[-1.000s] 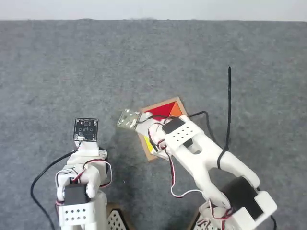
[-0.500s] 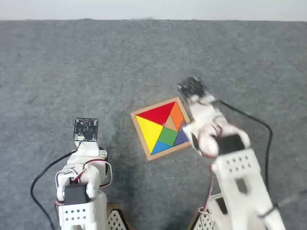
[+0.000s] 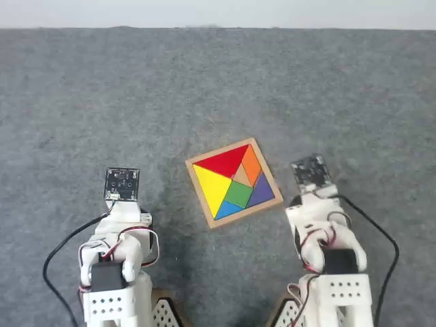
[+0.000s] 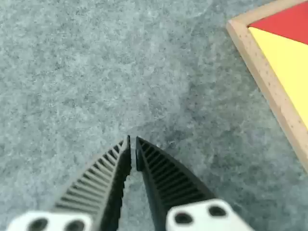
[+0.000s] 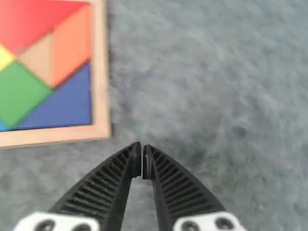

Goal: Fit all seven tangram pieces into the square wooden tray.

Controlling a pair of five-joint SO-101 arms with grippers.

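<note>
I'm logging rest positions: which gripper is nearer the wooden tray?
Right. The right gripper sits shut just off a corner of the tray, by the blue piece. The left gripper, also shut, rests farther out on the carpet, off the side with the yellow piece.

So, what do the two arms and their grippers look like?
The left arm and right arm are white plastic with black motors, red and white wires and a black cable. Each wrist carries a small black square camera board. The left gripper and right gripper have dark, ribbed, tapering fingers on white bases with screw holes.
</note>
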